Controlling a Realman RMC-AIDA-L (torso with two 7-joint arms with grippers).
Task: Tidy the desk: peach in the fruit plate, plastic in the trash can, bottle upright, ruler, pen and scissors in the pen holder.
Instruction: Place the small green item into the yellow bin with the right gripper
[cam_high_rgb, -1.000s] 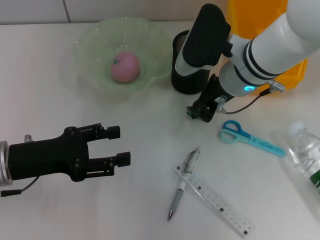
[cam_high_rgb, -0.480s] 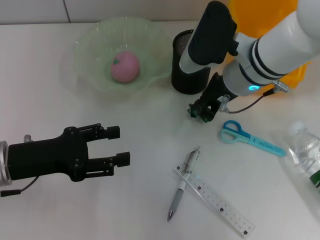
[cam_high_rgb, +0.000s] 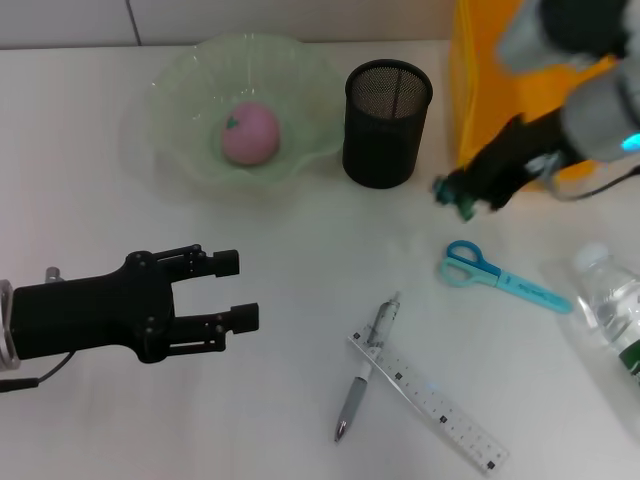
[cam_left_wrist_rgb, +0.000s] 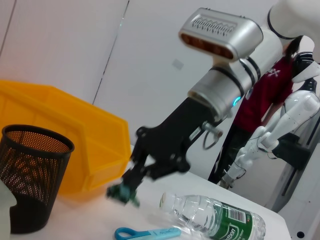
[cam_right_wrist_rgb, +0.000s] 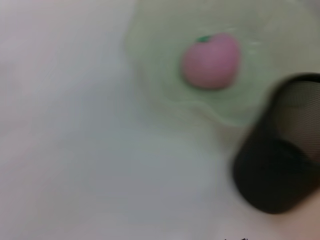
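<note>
Three long items lie unsorted on the tabletop (cam_high_rgb: 90, 200): scissors (cam_high_rgb: 495, 274), pen (cam_high_rgb: 364, 367) and ruler (cam_high_rgb: 428, 402). The scissors lie nearest the right pincer (cam_high_rgb: 460, 197), just toward the robot from it, ring handles closest, blade end pointing away to the right. That pincer hangs above the tabletop between the pen holder (cam_high_rgb: 387, 123) and the yellow bin (cam_high_rgb: 490, 70); it grips a small dark green object. The left pincer (cam_high_rgb: 238, 290), fingers spread and empty, is well apart from all three. Judgement: the right arm is better placed for the scissors. The peach (cam_high_rgb: 249, 132) sits in the fruit plate (cam_high_rgb: 180, 90); the bottle (cam_high_rgb: 612, 312) lies on its side at far right.
</note>
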